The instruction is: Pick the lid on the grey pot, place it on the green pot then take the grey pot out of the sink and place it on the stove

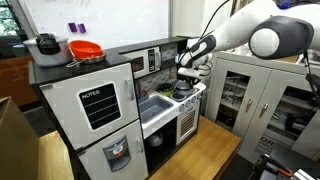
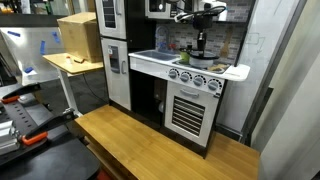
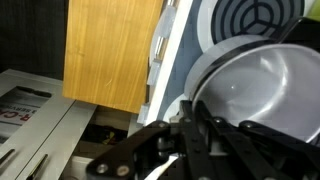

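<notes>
The grey pot (image 3: 255, 85) fills the right of the wrist view, its shiny inside empty and without a lid. It is at the white stove top, next to a black spiral burner (image 3: 250, 15). My gripper (image 3: 200, 130) is shut on the pot's near rim. In both exterior views the gripper (image 1: 188, 76) (image 2: 199, 43) hangs over the toy kitchen's stove with the pot (image 1: 185, 93) just below it. I cannot tell whether the pot rests on the stove. The green pot and the lid cannot be made out.
The sink (image 1: 155, 106) (image 2: 150, 55) lies beside the stove in the white toy kitchen. The oven door (image 2: 188, 108) is below the stove. A wooden floor panel (image 3: 110, 50) shows below the counter edge. A red bowl (image 1: 86, 49) sits on top of the toy fridge.
</notes>
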Motion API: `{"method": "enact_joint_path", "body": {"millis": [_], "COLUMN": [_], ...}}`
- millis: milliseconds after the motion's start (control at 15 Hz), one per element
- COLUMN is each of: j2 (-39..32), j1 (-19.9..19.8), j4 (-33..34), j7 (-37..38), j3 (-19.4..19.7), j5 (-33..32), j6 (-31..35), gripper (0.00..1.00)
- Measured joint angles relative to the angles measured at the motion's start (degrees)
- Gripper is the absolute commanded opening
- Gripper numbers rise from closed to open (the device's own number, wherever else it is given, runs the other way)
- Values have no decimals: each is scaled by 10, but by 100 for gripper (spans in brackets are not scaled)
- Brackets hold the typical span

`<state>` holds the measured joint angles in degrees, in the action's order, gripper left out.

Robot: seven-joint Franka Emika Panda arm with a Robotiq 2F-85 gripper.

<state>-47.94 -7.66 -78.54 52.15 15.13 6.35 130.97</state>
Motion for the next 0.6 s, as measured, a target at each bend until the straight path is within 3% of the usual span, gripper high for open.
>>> {"method": "enact_joint_path", "body": {"millis": [400, 533, 600], "j2": [10, 27, 37], "j1": [5, 11, 13], "j4": [19, 9, 2], "j7": [0, 5, 9], "j3": [-32, -32, -32], "j5": [8, 8, 8], "j6": [-16, -16, -16], "gripper": [87, 99, 100]}}
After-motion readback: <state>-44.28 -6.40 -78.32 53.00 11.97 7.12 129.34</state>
